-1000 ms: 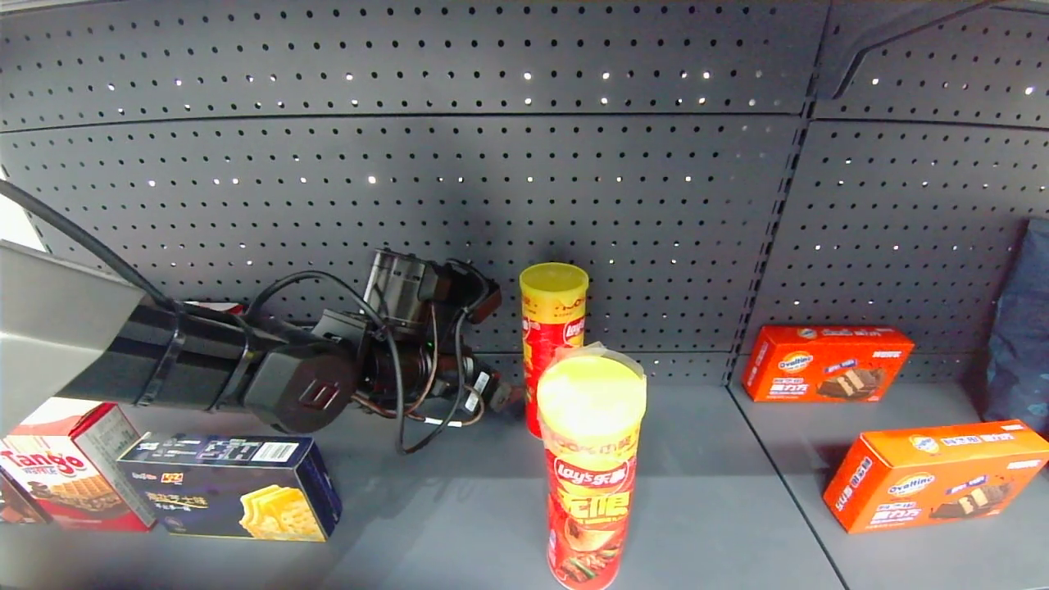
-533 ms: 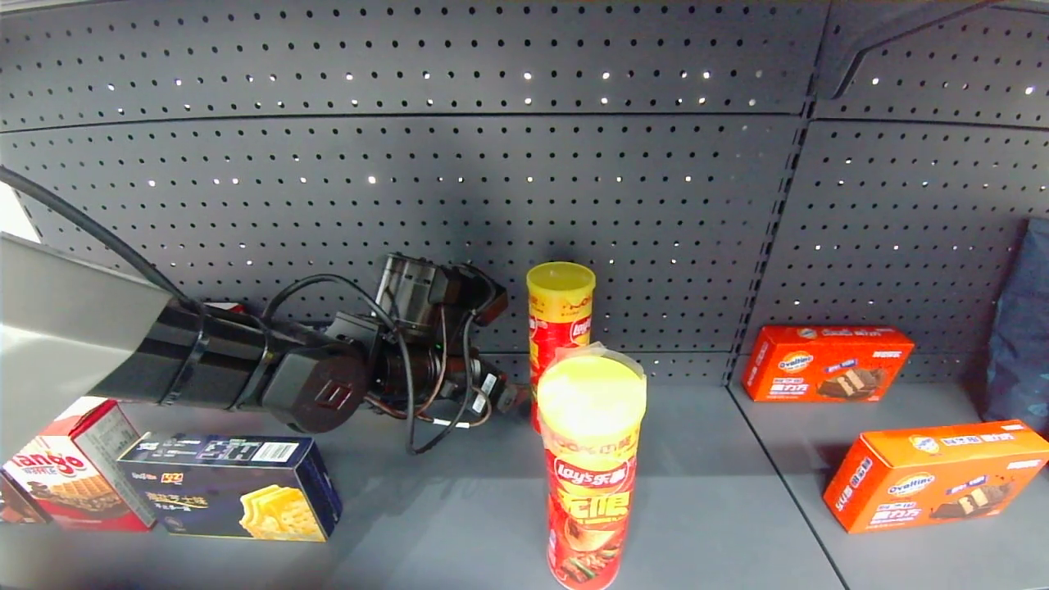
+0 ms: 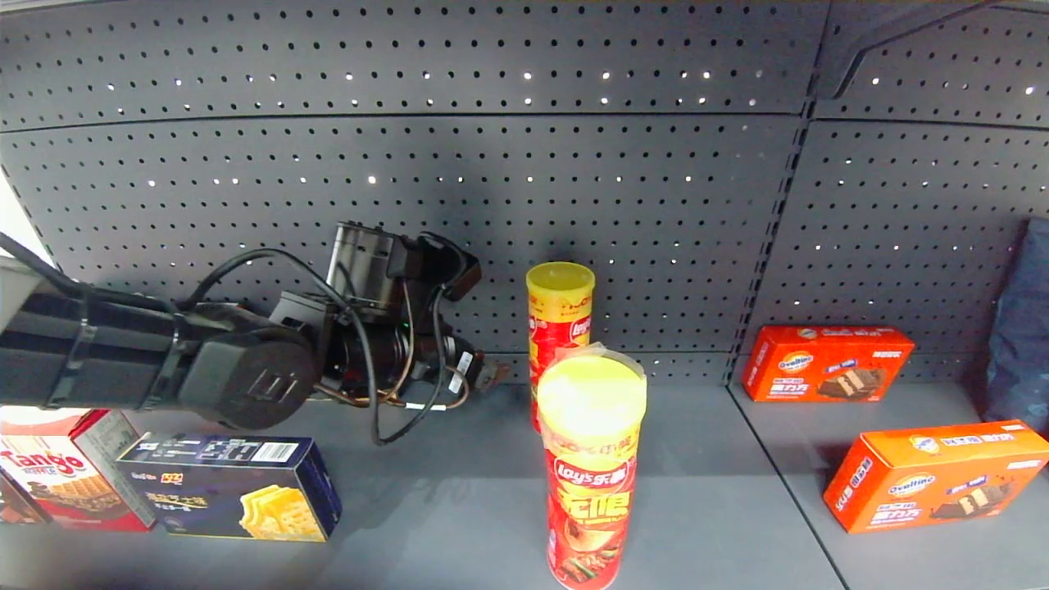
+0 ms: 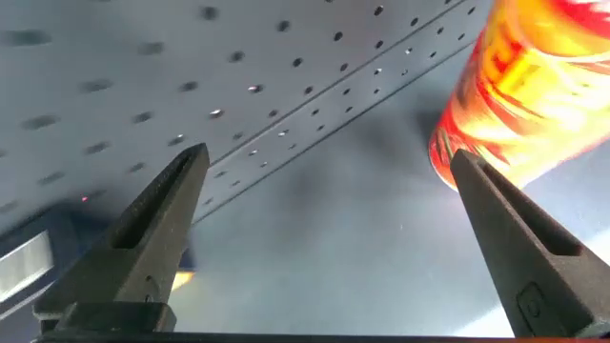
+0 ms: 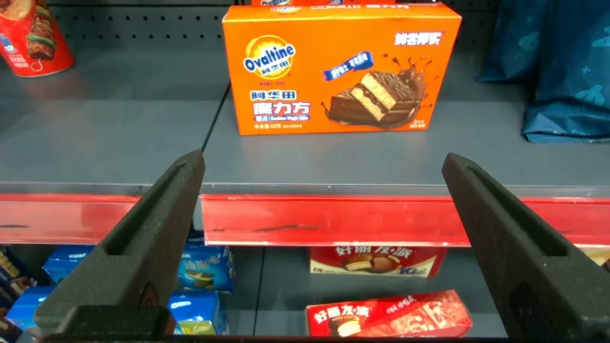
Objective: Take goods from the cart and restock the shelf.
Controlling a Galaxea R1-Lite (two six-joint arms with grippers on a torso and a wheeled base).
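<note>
Our left gripper (image 3: 494,374), spread empty beside the can (image 3: 560,328) at the shelf's (image 3: 459,508) back edge, could topple it swinging sideways.

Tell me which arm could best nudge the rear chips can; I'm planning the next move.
Left. The open left claw is beside the rear chips can; the right claw faces the orange box from outside the shelf.

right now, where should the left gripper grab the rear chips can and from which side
Probably the round body at about mid-height, coming from the robot's left. The rear chips can stands upright near the pegboard. The front chips can blocks a frontal approach, and the open left gripper sits beside it on that side.
</note>
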